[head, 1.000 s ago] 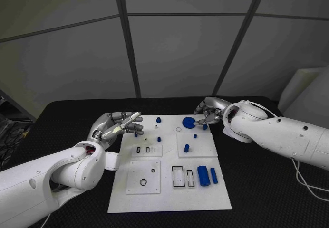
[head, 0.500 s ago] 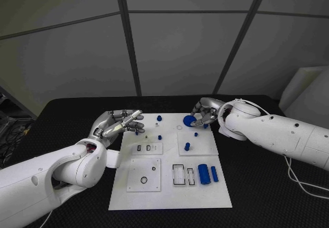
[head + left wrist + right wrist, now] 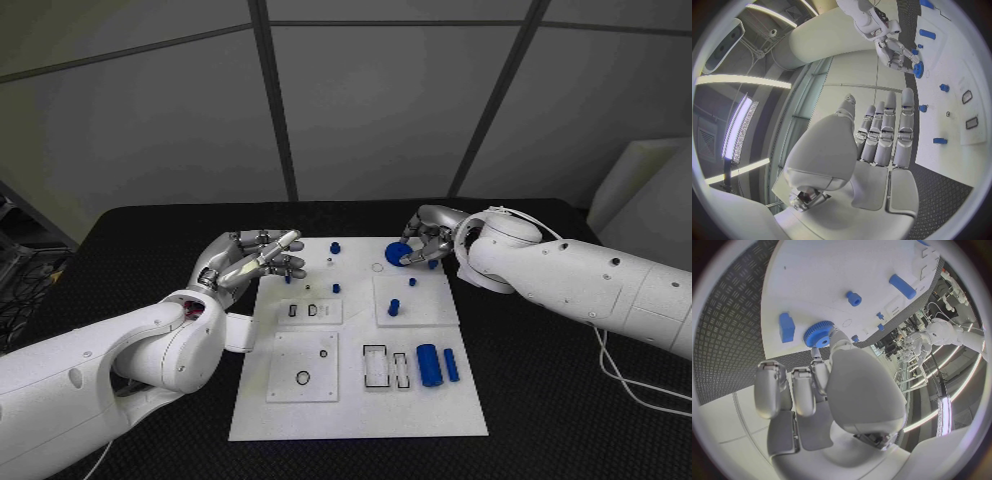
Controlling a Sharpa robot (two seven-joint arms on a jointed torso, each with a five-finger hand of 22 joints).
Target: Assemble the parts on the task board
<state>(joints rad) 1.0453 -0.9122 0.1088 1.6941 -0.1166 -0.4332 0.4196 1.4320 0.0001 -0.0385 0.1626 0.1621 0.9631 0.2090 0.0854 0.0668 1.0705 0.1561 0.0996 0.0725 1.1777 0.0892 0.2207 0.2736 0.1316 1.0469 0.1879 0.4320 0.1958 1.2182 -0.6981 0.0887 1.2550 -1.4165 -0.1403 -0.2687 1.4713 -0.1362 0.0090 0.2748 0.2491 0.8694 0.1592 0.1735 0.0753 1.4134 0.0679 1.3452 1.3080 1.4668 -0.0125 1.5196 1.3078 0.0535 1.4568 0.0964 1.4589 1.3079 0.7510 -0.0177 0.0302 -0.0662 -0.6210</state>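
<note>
The right hand (image 3: 421, 243) has a little blue gear (image 3: 397, 254) pinched in its fingertips, w/ the other fingers curled in close. The right wrist view shows the gear (image 3: 819, 333) has small teeth all round its edge. It sits at the far end of the task board (image 3: 361, 415), right side, just above the white top or maybe touching it; I can't tell which.

The left hand (image 3: 254, 259) holds nothing. Its fingers are stretched out straight and side by side, a bit apart at the tips, over the board's far left corner.

Other blue parts on the board: a fat cylinder (image 3: 427, 364) and a thin bar (image 3: 450, 367) near the front right, lying flat next to each other. A few short pegs stand upright in the middle, e.g. one at (image 3: 392, 310) and one at the far edge (image 3: 335, 248).

How the gear will prob. handle: looks like hard plastic, so stiff, very light, won't squash. Teeth give some grip, but it's small and thin, so it could twist or pop out of shiny metal fingers. Best hold is on the toothed rim, two sides across from each other, keeping it flat. It likely has to drop onto a peg or hole, so go slow & straight down. If tilted it may jam.

The counter (image 3: 144, 260) is black.
</note>
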